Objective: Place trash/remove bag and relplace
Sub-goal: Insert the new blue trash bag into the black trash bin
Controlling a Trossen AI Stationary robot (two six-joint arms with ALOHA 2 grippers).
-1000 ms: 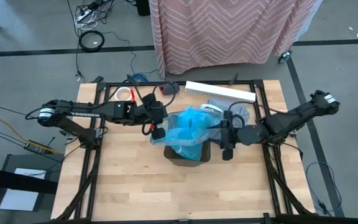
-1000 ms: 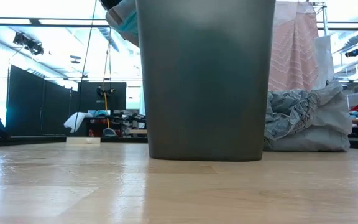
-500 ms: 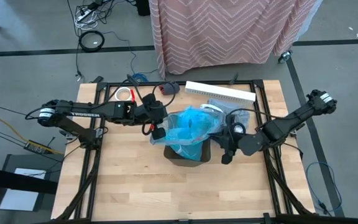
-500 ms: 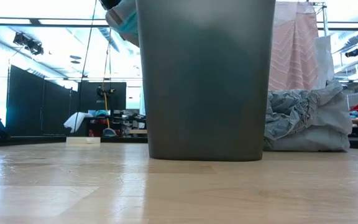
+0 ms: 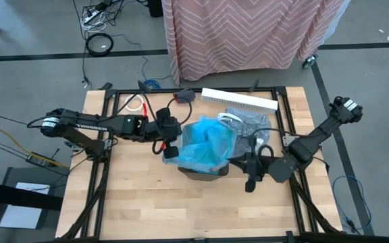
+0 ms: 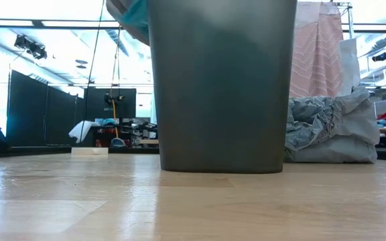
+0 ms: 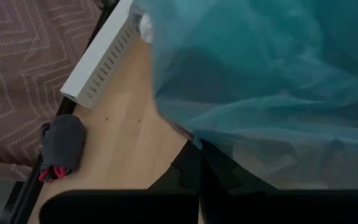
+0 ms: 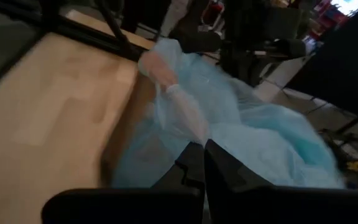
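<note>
A bright blue plastic bag (image 5: 206,143) is spread over the top of the dark grey bin (image 6: 221,87) at the table's middle. My left gripper (image 5: 170,151) is shut on the blue bag at the bin's left side. On the bin's near right, my right gripper (image 5: 251,167) is shut on the same bag. The grey translucent bag (image 5: 248,121) lies crumpled on the table behind the bin, to the right (image 6: 327,130). The trash is out of view. My left gripper pinches the blue bag's left edge (image 7: 194,142) between its shut fingers, slanting down from the table's left. The film spreads away from the fingers over the bin. My right gripper pinches a gathered strand of the blue bag's right rim (image 8: 190,127) between its shut fingers, coming from the table's far right. The strand runs drawn out from the fingers back to the bag over the bin.
A long white slotted rail (image 5: 239,100) lies along the far edge. A white tape roll (image 5: 135,102) and red and black cables sit at the far left. A dark grey lump (image 7: 61,143) lies near the rail. Bare wood stretches in front of the bin.
My right gripper has gone toward the table's near edge, past the bin's right side, and the blue bag's right rim has stretched out after it. My left gripper has shifted slightly toward the near edge with the bag's left edge.
</note>
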